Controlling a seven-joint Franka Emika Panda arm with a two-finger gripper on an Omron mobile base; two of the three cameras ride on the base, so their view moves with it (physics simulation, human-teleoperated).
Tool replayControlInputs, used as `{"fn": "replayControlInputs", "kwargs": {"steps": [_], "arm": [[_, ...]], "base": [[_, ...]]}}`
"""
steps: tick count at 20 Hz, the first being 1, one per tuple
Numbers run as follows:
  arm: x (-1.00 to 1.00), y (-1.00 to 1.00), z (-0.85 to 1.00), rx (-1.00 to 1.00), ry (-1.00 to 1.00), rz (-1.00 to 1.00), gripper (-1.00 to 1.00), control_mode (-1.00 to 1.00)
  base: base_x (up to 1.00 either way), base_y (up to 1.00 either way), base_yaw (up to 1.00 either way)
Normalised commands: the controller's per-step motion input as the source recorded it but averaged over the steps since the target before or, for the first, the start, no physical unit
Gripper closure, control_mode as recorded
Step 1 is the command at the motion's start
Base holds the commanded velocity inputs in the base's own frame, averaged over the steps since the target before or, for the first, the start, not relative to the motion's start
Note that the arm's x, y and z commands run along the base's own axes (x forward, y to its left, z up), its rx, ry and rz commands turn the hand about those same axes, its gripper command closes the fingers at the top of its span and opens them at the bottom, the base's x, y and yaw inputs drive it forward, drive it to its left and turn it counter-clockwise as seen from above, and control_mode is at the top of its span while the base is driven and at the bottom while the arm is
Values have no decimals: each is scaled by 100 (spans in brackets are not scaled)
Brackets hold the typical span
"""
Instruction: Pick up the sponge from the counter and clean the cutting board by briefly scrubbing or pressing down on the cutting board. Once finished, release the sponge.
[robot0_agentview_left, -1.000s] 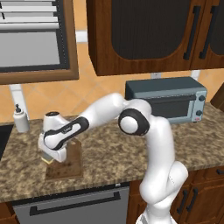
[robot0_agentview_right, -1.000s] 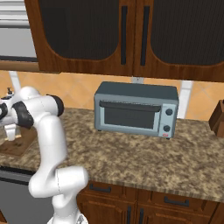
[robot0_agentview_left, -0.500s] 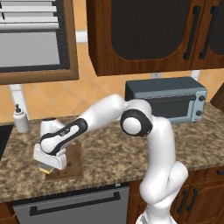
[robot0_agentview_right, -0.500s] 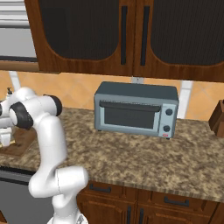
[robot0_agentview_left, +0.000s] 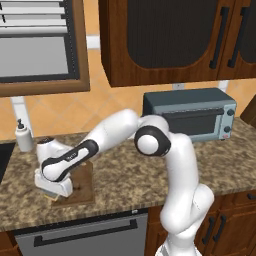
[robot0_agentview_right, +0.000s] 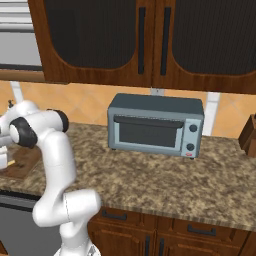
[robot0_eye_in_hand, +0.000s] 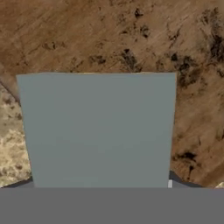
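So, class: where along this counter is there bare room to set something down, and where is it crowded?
Free: the granite counter in front of the toaster oven, running right toward its far end. Crowded: the left end, where the pincer presses the sponge on the cutting board, with a soap bottle behind.

Dark wood wall cabinets (robot0_agentview_left: 170, 40) with black glazed panels and black bar handles hang above the worktop (robot0_agentview_right: 165, 180). The wall (robot0_agentview_left: 105, 107) behind is tiled in orange-tan, with a white vertical strip (robot0_agentview_right: 211, 112) to the right of the toaster oven. A grey-blue toaster oven (robot0_agentview_right: 156, 125) stands at the back of the worktop, against the wall. A window (robot0_agentview_left: 35, 45) with a wood frame and white blinds is at upper left. A white soap bottle (robot0_agentview_left: 23, 137) stands beneath it. Base cabinets (robot0_agentview_right: 170, 235) are dark wood with black handles. A grey dishwasher front (robot0_agentview_left: 80, 235) sits below the worktop edge.
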Motion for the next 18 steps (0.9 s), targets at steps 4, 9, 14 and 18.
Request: {"fn": "replayControlInputs", "kwargs": {"steps": [4, 9, 14, 18], "arm": [[-100, -4, -43, -9, 0, 0, 100, -100], [-89, -20, -57, -10, 7, 0, 100, -100], [-100, -54, -58, -3, 0, 0, 100, -100], [-94, -67, -49, 0, 0, 0, 100, -100]], "base": [[0, 0, 0], [0, 0, 0], [0, 0, 0], [0, 0, 0]]}}
